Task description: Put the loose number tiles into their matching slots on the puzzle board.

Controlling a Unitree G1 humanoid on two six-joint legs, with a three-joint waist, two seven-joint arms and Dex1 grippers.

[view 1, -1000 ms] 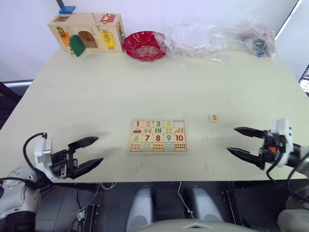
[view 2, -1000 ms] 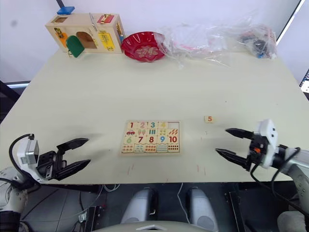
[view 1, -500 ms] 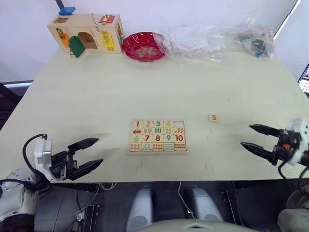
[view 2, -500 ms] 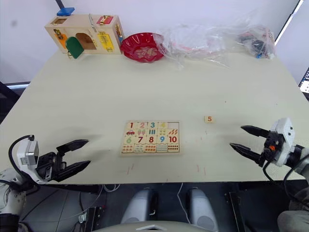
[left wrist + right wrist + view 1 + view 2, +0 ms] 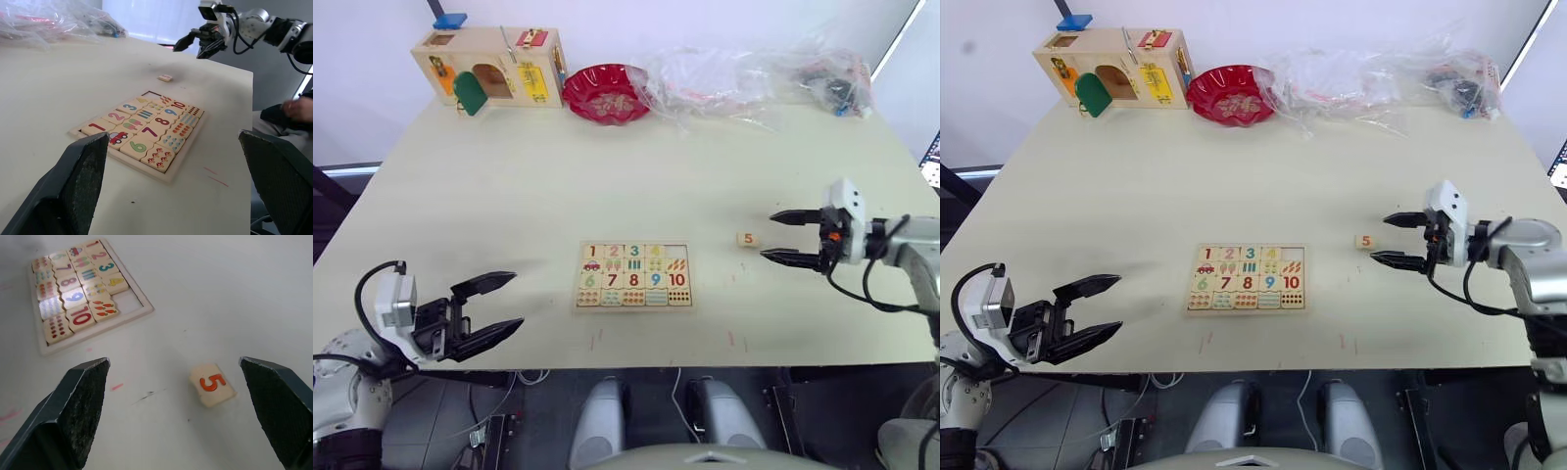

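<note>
One loose tile, digit 5 (image 5: 747, 239), on the bench (image 5: 509, 196) right of the puzzle board (image 5: 633, 275); one slot vacant. Two tools: right (image 5: 782, 236) beside tile, left (image 5: 499, 305) near bench edge, both spread wide, empty.

The right gripper (image 5: 782, 236) is extended forward at the robot's right, its arm bent inward, its two black fingers (image 5: 790, 215) spread wide and pointing left. The left gripper (image 5: 501, 305) sits low at the near left, fingers (image 5: 489, 284) likewise parted and empty, pointing rightward.
</note>
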